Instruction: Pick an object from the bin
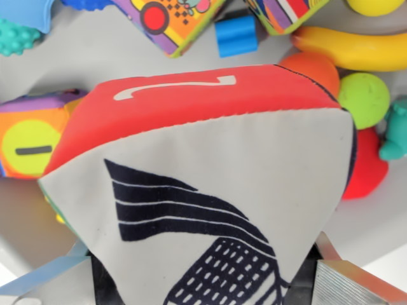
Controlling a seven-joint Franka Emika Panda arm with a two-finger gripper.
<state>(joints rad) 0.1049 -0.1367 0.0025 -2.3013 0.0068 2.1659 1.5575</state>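
Note:
A soft fabric cube (203, 165) fills most of the wrist view. Its upper face is red with a white numeral; the face toward the camera is white with a dark blue striped print. My gripper (203, 283) is shut on the cube. One finger (51, 273) shows at the lower left and a metallic one (356, 283) at the lower right, pressed against the cube's sides. The cube appears lifted above the grey bin floor (121, 63). The fingertips themselves are hidden behind the fabric.
Below lie an orange-and-yellow soft cube (32, 140), a patterned cube (172, 19), another cube (286, 13), a blue block (235, 35), a banana (356, 47), an orange ball (311, 67), a green ball (364, 98), a red toy (367, 168) and a teal bumpy ball (16, 38).

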